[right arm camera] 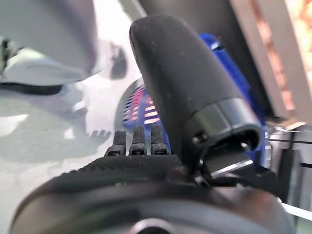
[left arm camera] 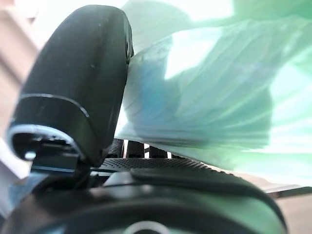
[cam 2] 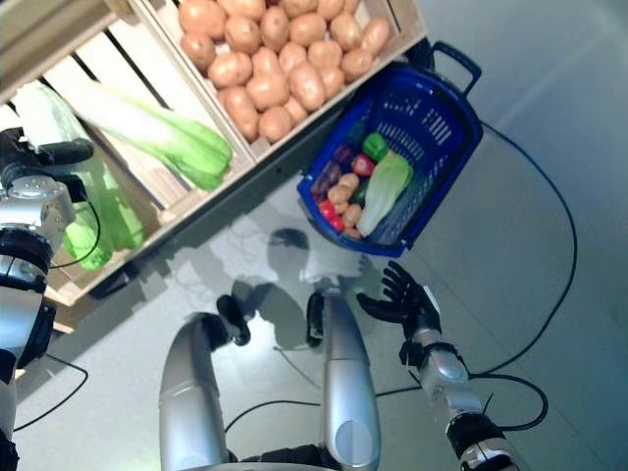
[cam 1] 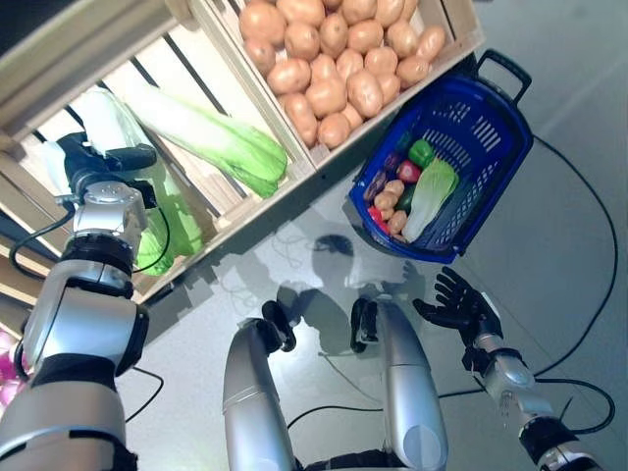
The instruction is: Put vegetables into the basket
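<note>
Left hand, upper left of frame, reaches into the crate; thumb lies against a cabbage, fingers beneath it, grip not confirmable. Right hand, lower right, spread and empty, waiting near the blue basket, already part-filled. Potatoes untouched at top.

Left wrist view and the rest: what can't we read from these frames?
- Left hand: in its wrist view, a cabbage fills the picture; fingers mostly hidden under it, so grasp unconfirmed.
- Left hand in the eye views: fingers lost among the cabbages in the crate.
- Basket: small vegetables at its lower end overlap, too small to identify.
- Right wrist view: thumb blocks most of the basket.
- Potatoes: cut off by the top edge.
</note>
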